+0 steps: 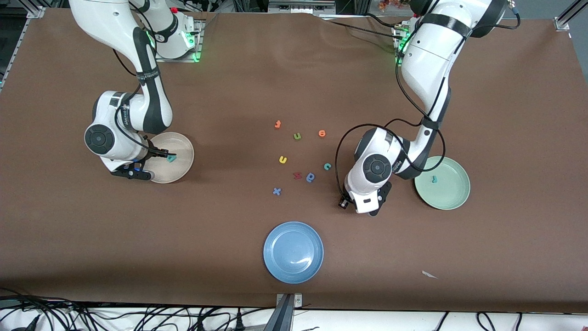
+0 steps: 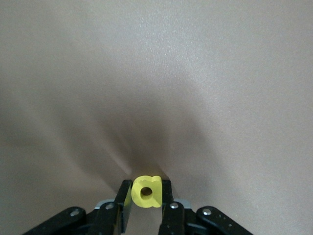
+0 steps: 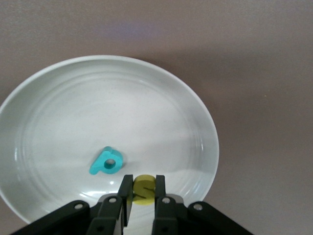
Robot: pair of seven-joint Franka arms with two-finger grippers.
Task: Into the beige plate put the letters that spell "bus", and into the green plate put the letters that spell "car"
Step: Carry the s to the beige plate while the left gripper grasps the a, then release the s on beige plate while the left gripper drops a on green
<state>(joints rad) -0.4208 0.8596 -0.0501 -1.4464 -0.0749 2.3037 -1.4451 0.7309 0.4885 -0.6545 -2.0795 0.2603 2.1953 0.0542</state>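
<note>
My right gripper (image 1: 161, 152) hangs over the beige plate (image 1: 181, 145), shut on the yellow "s" (image 3: 145, 188). A teal "p" (image 1: 171, 158) lies in that plate (image 3: 73, 112), just beside the fingers. In the left wrist view my left gripper (image 2: 145, 188) is low over bare table, both jaws pressed against the yellow "a" (image 2: 145, 192). That hand (image 1: 367, 197) stands between the teal "c" (image 1: 327, 166) and the green plate (image 1: 452, 193), which holds the teal "r" (image 1: 432, 179). The yellow "u" (image 1: 283, 159) lies mid-table.
Loose letters in the middle: a green "u" (image 1: 297, 136), two orange ones (image 1: 277, 124) (image 1: 322, 133), a red one (image 1: 297, 175), a blue rounded one (image 1: 311, 177) and a blue "x" (image 1: 276, 191). A blue plate (image 1: 293, 252) sits nearer the front camera, a white scrap (image 1: 429, 274) beside it.
</note>
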